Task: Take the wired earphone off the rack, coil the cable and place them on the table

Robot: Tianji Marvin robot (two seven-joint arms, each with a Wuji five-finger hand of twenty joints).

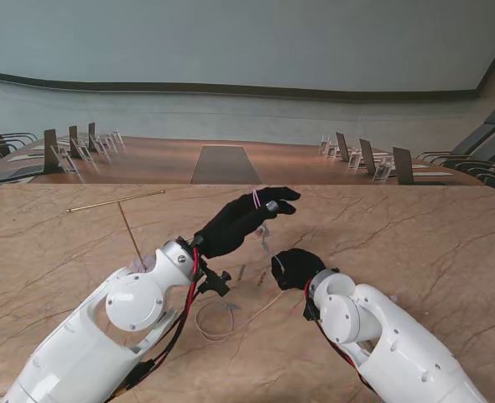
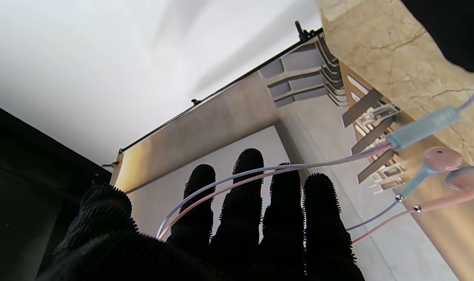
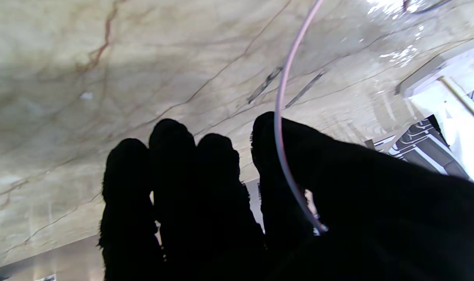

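The left hand (image 1: 247, 214) is raised over the surface (image 1: 415, 252), fingers (image 2: 248, 187) straight and together, with the cable (image 2: 221, 181) looped across them. So it carries the cable draped rather than clenched. The earbuds (image 2: 451, 171) dangle just off that hand's fingertips, clear of the rack (image 1: 117, 201), which stands well to the hand's left. From the left hand the cable runs down and toward me to the right hand (image 1: 296, 267), curled shut on it. Judged from this, the right hand is nearer the slack and best placed to wind the next turn around the left.
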